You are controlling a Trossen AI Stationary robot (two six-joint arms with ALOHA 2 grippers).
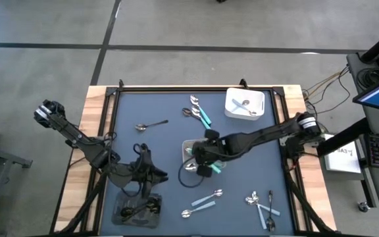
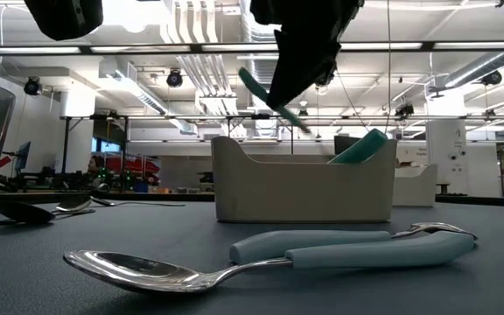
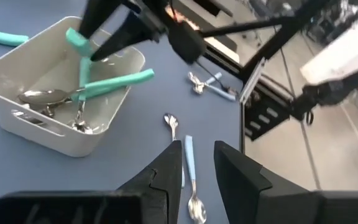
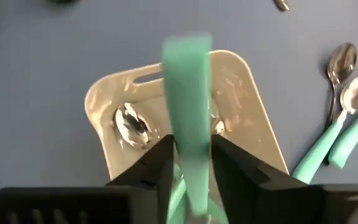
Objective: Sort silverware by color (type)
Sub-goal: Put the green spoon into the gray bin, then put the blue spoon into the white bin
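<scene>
From above, our right hand [image 1: 204,157] hangs over the grey tray [image 1: 188,146] near the middle of the desk [image 1: 150,105], and it holds a teal spoon [image 1: 214,167] by the handle. The left hand [image 1: 143,170] waits near the dark tray [image 1: 120,212] at the front left. More silverware lies loose: two teal pieces [image 1: 200,112] behind, pale-blue ones [image 1: 206,199] in front, and a white tray [image 1: 232,108] at the back.

From desk level, the teal spoon [image 2: 269,96] is tilted above the tray [image 2: 261,188], not yet inside. One teal handle [image 2: 361,147] already leans out over the near rim. We think the drop should be made lower, so the piece does not bounce off that rim.

In the left wrist view, the tray [image 3: 17,121] holds several teal pieces [image 3: 114,82], and the held spoon [image 3: 74,40] is above them. Our left fingers [image 3: 166,174] stand a little apart with nothing between them.

In the right wrist view, the handle [image 4: 188,106] sits between the two fingers [image 4: 157,165] and points across the tray [image 4: 104,93]. The fingers seem to touch it on both sides, but we cannot tell if they squeeze or begin to let go. We would turn the handle along the tray before release, since it may catch the wall
</scene>
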